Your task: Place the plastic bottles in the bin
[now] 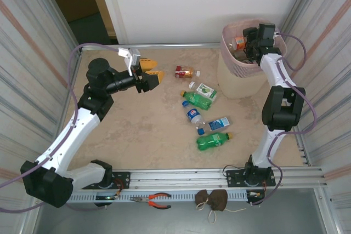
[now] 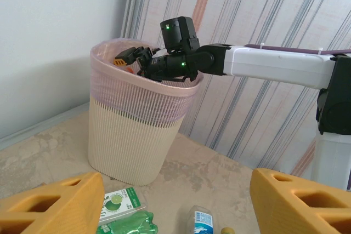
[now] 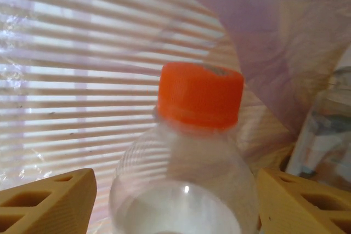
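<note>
Item 1, left edge: striped panel point(image 1: 27, 26) walling that side of the cell; a white wall point(image 1: 192, 4) closes the back.

Item 2: left gripper point(image 1: 151, 69), yellow fingers spread wide with nothing between them, held above the beige stone-patterned tabletop point(image 1: 137, 135).

Item 3: plastic bottles point(image 1: 196, 100), four that I count, lying loose on the tabletop to the right of the left gripper, between it and the bin. They are green or clear, with red, green or blue labels.

Item 4: bin point(image 1: 236, 83), pale and ribbed with a pinkish rim, standing in the far right corner directly under the right gripper.

Item 5: right gripper point(image 1: 248, 47), down inside the bin's mouth. An orange-capped bottle point(image 3: 200, 94) sits between its fingers; I cannot tell whether they press it.

Item 6, near edge: metal rail point(image 1: 181, 176), with red-handled pliers point(image 1: 153, 200) below it.
</note>
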`<action>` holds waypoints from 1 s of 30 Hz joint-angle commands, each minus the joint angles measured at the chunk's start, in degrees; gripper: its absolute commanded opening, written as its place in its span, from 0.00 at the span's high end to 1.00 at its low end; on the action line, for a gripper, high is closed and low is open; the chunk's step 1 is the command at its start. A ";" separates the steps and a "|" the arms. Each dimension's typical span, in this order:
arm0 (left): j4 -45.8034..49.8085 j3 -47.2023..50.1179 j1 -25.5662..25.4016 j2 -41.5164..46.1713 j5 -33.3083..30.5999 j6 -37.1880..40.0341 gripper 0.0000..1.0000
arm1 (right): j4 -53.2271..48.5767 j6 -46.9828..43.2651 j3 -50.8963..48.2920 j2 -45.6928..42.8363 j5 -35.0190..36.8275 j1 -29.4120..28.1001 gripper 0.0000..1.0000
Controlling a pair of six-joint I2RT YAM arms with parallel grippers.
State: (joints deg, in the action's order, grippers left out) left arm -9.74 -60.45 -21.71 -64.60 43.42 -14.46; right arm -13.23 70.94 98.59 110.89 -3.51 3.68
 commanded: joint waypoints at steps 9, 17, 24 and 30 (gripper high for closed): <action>-3.08 -0.10 0.33 1.27 -0.22 -1.13 0.29 | -12.65 -11.93 8.30 -5.64 8.90 -0.72 0.18; -3.35 -0.09 0.33 1.14 0.00 -1.28 0.29 | -11.07 -20.33 10.57 -7.16 4.16 -1.94 0.24; 0.01 -0.75 0.30 0.64 -2.47 -1.36 0.30 | -12.37 -32.35 11.97 -9.14 0.49 -5.00 0.30; 5.77 -2.82 0.32 -2.23 -5.57 -2.29 0.32 | -17.11 -41.58 12.86 -11.82 0.47 -8.85 0.31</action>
State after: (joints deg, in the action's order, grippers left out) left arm -7.20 -60.82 -21.71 -65.39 40.10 -15.55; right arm -27.33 36.82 109.14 102.80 -2.39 -3.79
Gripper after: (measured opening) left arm 0.685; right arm 0.693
